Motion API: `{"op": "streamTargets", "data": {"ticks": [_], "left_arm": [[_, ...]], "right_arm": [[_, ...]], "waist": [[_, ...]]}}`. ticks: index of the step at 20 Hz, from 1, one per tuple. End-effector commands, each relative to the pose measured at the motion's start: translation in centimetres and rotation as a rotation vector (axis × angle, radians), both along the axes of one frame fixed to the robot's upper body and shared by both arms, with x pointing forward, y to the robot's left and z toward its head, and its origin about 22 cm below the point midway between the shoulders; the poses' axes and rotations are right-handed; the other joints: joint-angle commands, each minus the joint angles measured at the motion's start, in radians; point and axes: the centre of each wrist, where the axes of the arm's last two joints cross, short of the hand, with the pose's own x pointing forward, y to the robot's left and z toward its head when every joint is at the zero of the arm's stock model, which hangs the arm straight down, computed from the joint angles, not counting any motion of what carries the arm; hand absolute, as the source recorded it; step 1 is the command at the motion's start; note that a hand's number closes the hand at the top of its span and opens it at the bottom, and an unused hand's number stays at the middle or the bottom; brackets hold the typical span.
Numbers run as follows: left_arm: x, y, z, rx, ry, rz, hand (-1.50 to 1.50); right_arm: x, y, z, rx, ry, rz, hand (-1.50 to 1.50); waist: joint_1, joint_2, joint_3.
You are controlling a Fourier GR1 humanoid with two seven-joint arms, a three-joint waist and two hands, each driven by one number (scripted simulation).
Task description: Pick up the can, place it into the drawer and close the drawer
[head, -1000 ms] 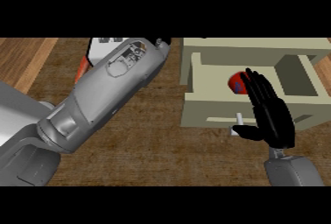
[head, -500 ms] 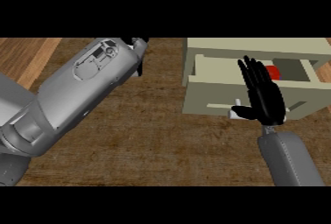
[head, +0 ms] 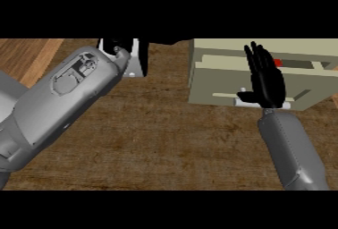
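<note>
Head view shows the brown wooden surface [head: 171,147] filling most of the frame, with the beige drawer [head: 218,85] at the upper right, nearly pushed in. By my reading the closing step is in hand; the next move calls for a straight push on the drawer front until it sits flush. Right robot hand [head: 265,82] lies flat against that front, fingers straight and open, gripping nothing. A small red patch, likely the can [head: 278,62], shows inside the drawer just right of the fingertips. Left forearm [head: 63,103] crosses the left of the frame; its robot hand [head: 119,46] at the top edge is too cut off to tell.
</note>
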Motion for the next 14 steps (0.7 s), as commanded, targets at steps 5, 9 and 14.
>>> {"op": "streamTargets", "data": {"ticks": [5, 9, 14], "left_arm": [[-2.1, 1.8, -2.2, 0.002, 0.025, -0.002, -1.5], [-2.3, 3.3, -1.6, 0.013, 0.031, -0.024, -1.5], [-3.5, 4.0, -0.5, 0.022, 0.015, -0.029, -1.5]], "right_arm": [[3.5, 2.5, 0.2, 0.027, 0.011, -0.019, -1.5], [5.4, 2.5, 2.1, 0.036, -0.029, -0.057, -1.5], [6.6, 2.8, 3.5, 0.02, -0.025, -0.064, -1.5]], "waist": [[0.013, 0.023, 0.019], [0.025, 0.033, 0.02], [0.032, 0.031, 0.02]]}}
